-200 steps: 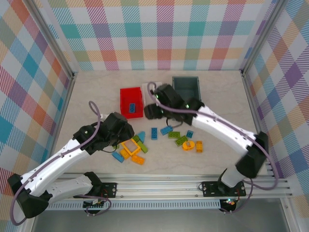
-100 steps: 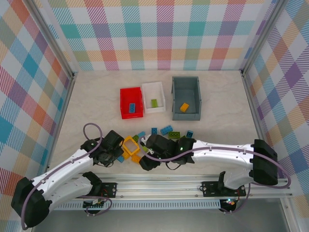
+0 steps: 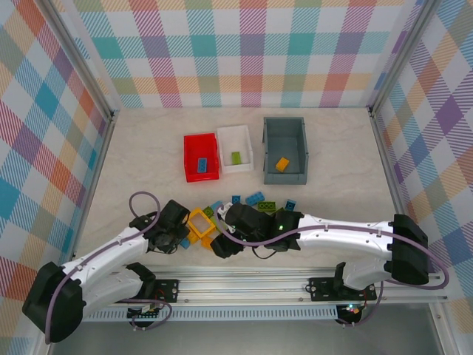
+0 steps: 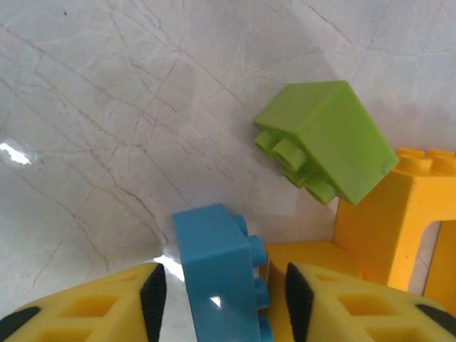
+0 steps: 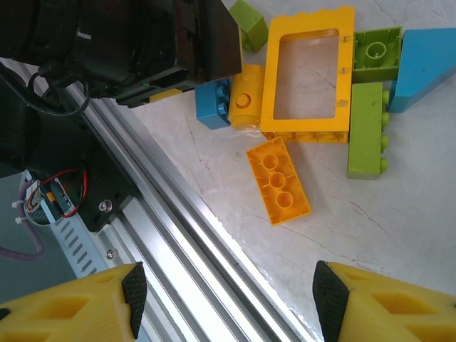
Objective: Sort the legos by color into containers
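Ok, landmark is the single yellow frame [image 3: 191, 225], flat on the table [image 3: 148, 163].

Left gripper [image 3: 179, 237] is just left of the frame. In the left wrist view its jaws are spread either side of one blue brick [image 4: 221, 271], with a gap showing on both sides, so it is straddling and not pinching. One tilted green brick [image 4: 324, 139] lies beyond that, touching the frame's corner [image 4: 385, 221].

Right gripper [image 3: 220, 248] hovers on the near side of the frame. Its fingers [image 5: 71, 306] are wide apart with nothing between them.

Count around the frame [image 5: 342, 78] from the right wrist view:
- 2 blue: one [image 5: 212, 105] left of the frame, one [image 5: 427, 64] right of it
- 3 green: one [image 5: 249, 21] at the frame's far-left corner, two [image 5: 367, 128] against its right side
- 1 orange rounded piece [image 5: 246, 96] touching the frame's left side
- 1 orange brick [image 5: 278, 178] just near-side of the frame, apart from it

More loose bricks lie right of the frame in the top view (partly under the right arm, so no count).

3 bins stand well beyond the frame, left to right:
- red bin [image 3: 188, 157], holding 1 blue brick
- white bin [image 3: 235, 132], holding 1 green brick
- grey bin [image 3: 268, 148], holding 1 orange brick
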Controlling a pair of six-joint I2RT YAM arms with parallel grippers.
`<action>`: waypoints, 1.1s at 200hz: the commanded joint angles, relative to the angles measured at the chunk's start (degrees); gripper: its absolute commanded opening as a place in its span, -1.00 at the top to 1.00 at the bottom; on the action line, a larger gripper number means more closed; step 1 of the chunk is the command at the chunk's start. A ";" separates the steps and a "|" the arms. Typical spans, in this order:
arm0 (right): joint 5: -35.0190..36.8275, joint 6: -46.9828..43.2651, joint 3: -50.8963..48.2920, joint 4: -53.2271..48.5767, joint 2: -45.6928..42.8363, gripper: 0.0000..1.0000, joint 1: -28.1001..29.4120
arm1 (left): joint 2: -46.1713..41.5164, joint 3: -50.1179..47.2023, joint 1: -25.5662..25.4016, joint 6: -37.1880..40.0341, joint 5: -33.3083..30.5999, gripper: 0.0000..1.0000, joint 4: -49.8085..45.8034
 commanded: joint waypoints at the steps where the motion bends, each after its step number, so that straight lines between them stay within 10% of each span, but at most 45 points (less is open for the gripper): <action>1: 0.02 1.01 0.82 1.89 0.30 -0.30 0.53 | 1.12 -1.56 0.78 -0.03 -0.02 0.15 1.20; 50: 2.71 1.31 1.44 1.09 -1.33 -0.27 0.50 | -6.03 4.67 0.78 3.03 -6.79 0.69 -9.47; 89: 18.93 4.57 5.09 -2.00 -4.98 -0.20 -0.03 | -1.25 21.87 0.79 14.95 -11.09 0.78 -17.71; 126: 23.82 3.27 6.84 6.05 -4.20 -0.19 -5.03 | 16.58 40.86 1.45 30.02 -9.80 0.78 -14.24; 220: 9.77 4.05 9.40 14.91 3.05 -0.20 -18.80 | 59.38 82.07 10.60 51.38 -8.80 0.79 -16.59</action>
